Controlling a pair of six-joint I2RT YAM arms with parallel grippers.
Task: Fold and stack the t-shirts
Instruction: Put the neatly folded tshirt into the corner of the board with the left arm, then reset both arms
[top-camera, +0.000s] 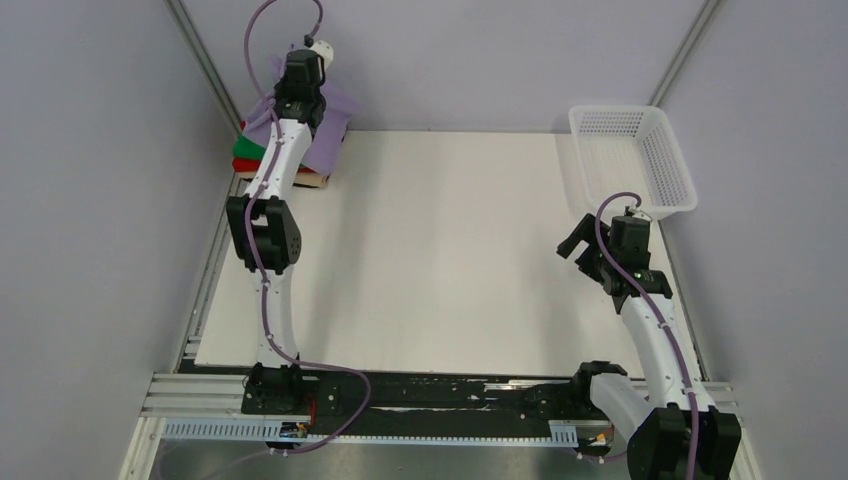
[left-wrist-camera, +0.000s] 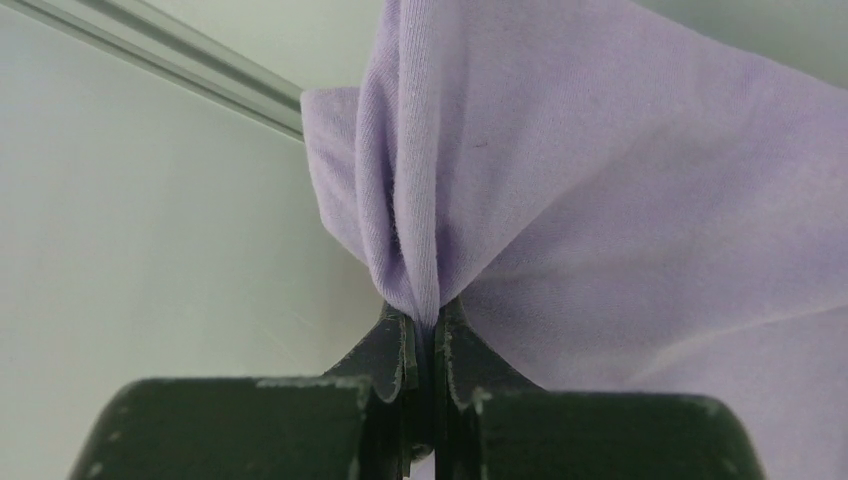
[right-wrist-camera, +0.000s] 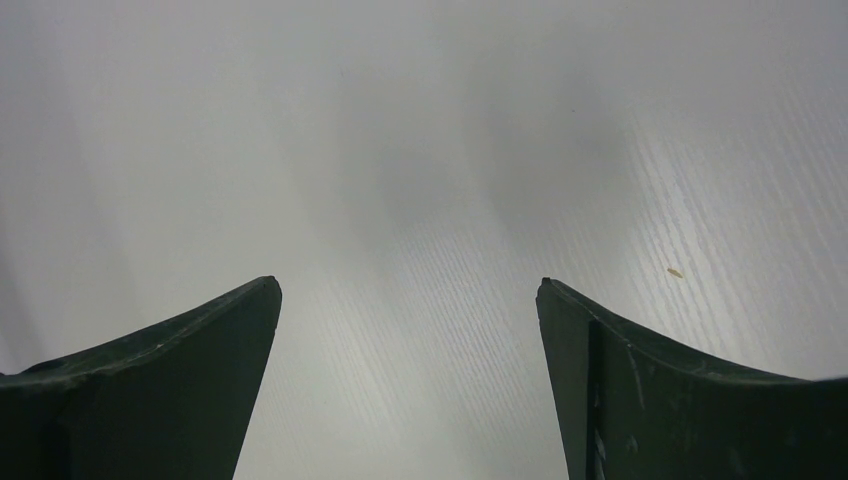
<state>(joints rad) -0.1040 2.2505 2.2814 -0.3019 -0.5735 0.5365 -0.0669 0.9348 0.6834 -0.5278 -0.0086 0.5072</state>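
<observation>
A stack of folded t-shirts sits at the table's far left corner: the lavender t-shirt (top-camera: 338, 128) lies on top, with green (top-camera: 246, 148), red (top-camera: 248, 165) and beige (top-camera: 312, 180) edges showing under it. My left gripper (top-camera: 298, 108) is over the stack. In the left wrist view the left gripper (left-wrist-camera: 425, 315) is shut on a pinched fold of the lavender t-shirt (left-wrist-camera: 600, 200), which rises bunched from between the fingers. My right gripper (top-camera: 581, 252) hangs open over the bare table at the right; in the right wrist view this gripper (right-wrist-camera: 408, 285) has nothing between its fingers.
A white mesh basket (top-camera: 633, 160) stands at the far right corner, just beyond the right arm. Grey walls close in the left, back and right sides. The white table top (top-camera: 430, 260) stretches between the two arms.
</observation>
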